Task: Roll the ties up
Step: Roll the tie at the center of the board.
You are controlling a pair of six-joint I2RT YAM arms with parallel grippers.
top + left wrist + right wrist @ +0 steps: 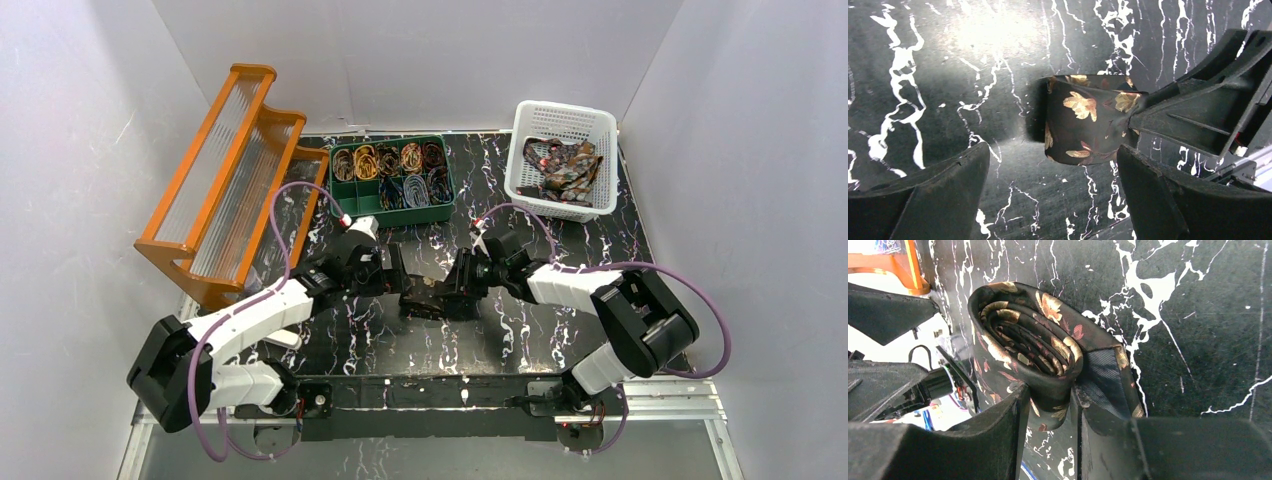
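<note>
black, white-veined surface [430, 345] under everything, walled in white on three sides.

at far left, an orange rack [225, 180] with clear ribbed panels, set at a slant along the surface's left edge.

at far right, a white basket [565, 118] of slotted plastic, with loose ties [565, 168] in a dark, red-and-tan tangle inside.

between rack and basket, at the back, a green tray [390, 143] split into compartments, holding coiled ties [388, 160] in gold, brown and bluish tones.

white and black arms reaching in from both near corners toward the middle, purple cables [290, 200] looping over each.

left claw [1053, 200] spread wide, both dark fingers low in the wrist view and touching nothing, aimed at the side wall of the coil just ahead.

right claw [1048, 415] pinched tight on the lower edge of the rolled tie [1028, 350], one finger on each side of the outer wraps.

rolled tie at the centre of the surface, between the two claws: a squashed spiral of dark fabric with gold and reddish flowers, open end facing the right wrist camera, a flat striped flap lying against the right-hand finger. low over the surface; resting or lifted, cannot tell.
</note>
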